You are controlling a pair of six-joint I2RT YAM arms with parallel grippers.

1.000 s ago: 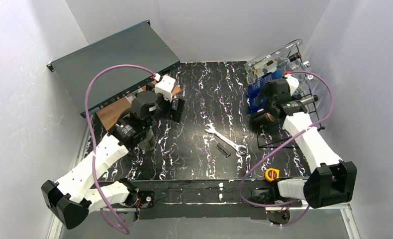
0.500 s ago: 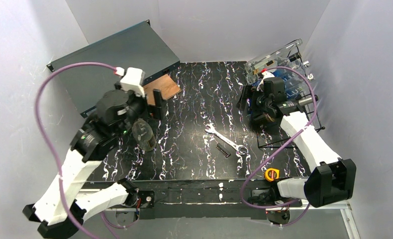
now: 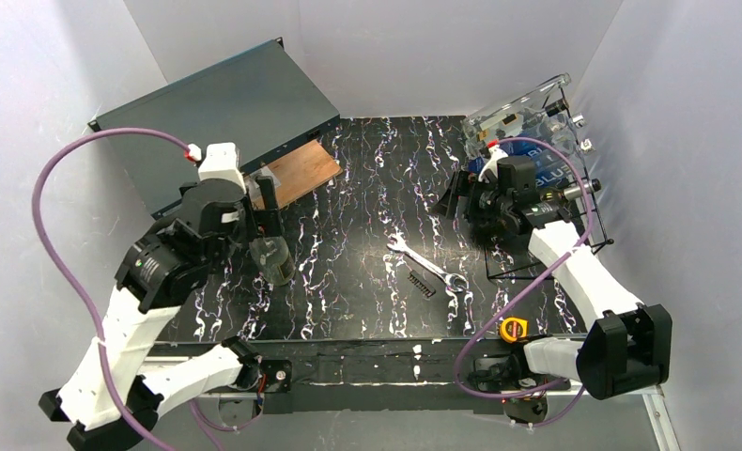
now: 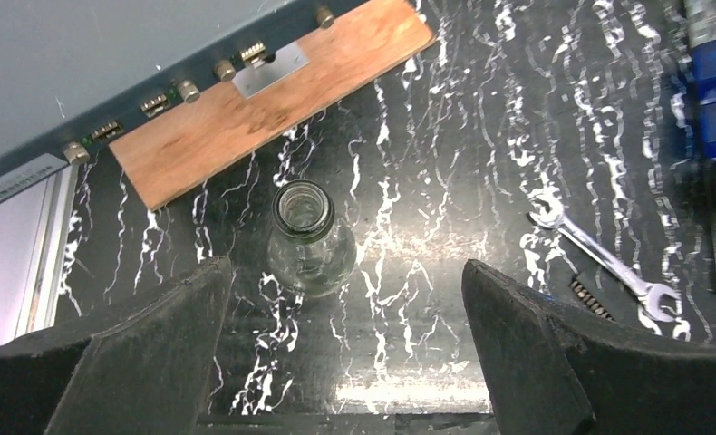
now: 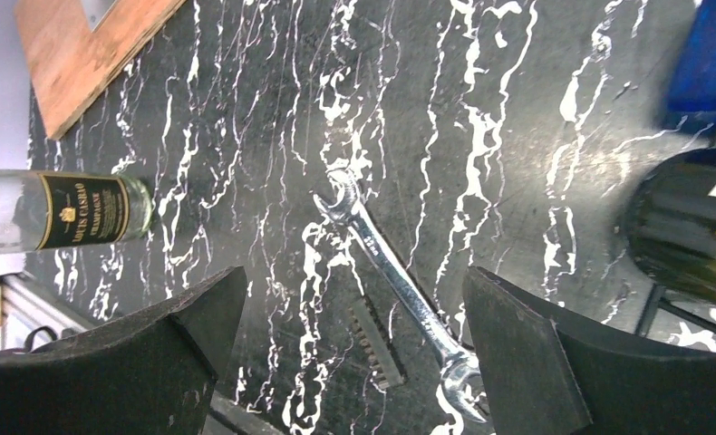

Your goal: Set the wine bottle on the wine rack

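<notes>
A clear glass wine bottle (image 3: 273,259) with a black label stands upright on the black marbled table, left of centre. In the left wrist view the bottle (image 4: 307,237) is seen from above, beyond the fingertips and apart from them. My left gripper (image 3: 262,200) (image 4: 345,272) is open and empty above it. The black wire wine rack (image 3: 576,240) stands at the right. A dark green bottle (image 5: 690,236) lies on the rack's wires (image 5: 655,308). My right gripper (image 3: 455,197) (image 5: 353,276) is open and empty, left of the rack, with the clear bottle (image 5: 55,210) far off.
A dark grey metal case (image 3: 217,108) and a wooden board (image 3: 297,174) lie at the back left. A wrench (image 3: 428,263) and a black toothed strip (image 3: 422,284) lie mid-table. A clear acrylic box (image 3: 522,113), blue boxes (image 3: 532,171) and a yellow tape measure (image 3: 512,329) are on the right.
My left arm has swung left, its gripper now over the clear bottle instead of the board. My right gripper has moved left, out from over the rack.
</notes>
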